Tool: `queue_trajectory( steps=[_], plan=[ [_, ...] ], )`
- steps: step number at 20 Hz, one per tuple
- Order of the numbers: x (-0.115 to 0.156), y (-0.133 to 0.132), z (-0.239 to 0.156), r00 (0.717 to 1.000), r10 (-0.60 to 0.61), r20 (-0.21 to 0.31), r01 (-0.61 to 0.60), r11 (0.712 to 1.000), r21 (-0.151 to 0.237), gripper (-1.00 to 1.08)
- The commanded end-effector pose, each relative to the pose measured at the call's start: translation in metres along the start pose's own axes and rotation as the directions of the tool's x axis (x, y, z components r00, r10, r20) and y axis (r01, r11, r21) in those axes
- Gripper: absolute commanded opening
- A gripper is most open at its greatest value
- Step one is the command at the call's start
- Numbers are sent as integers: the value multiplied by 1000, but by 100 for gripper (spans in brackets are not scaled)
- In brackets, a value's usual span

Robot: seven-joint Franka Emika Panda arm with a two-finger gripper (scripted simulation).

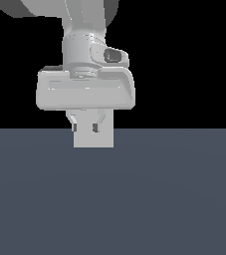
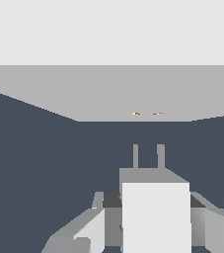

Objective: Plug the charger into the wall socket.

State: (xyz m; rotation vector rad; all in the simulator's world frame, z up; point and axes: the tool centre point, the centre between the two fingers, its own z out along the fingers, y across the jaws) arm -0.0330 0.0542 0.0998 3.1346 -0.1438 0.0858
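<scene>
Closest in the exterior view is the desk [image 1: 134, 199], a flat dark blue-grey top that fills the lower half. Behind it the room is all black. The big grey robot arm comes down from above. Its hand [image 1: 85, 127] hangs just over the desk's far edge. A pale block stands behind the hand and the short fingers [image 1: 98, 121]. This is the wall socket. The fingers are apart in front of it and grip the charger from both sides.

From the wrist view, the charger [image 2: 156, 217] is the nearest thing, a bright off-white box. Grey fingers [image 2: 91, 230] hug it on each side, so the hand [image 2: 150, 225] is holding the charger. Two thin grey prongs [image 2: 148, 156] stick out of the charger's front end, side by side. They point at the wall socket [image 2: 108, 89], a wide light-grey panel ahead. Two tiny yellowish dots [image 2: 146, 113] show low on the panel, in line with the prongs. The prongs and the panel are still apart, with dark desk [image 2: 34, 158] showing between them.
</scene>
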Motion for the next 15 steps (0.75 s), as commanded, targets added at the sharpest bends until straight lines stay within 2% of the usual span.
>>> queue_trajectory(
  steps=[1, 8, 15],
  plan=[
    [9, 0, 0, 1000, 0, 0, 0, 1000, 0, -100],
    [30, 0, 2, 1000, 0, 0, 0, 1000, 0, -100],
    [33, 0, 2, 1000, 0, 0, 0, 1000, 0, -100]
  ],
)
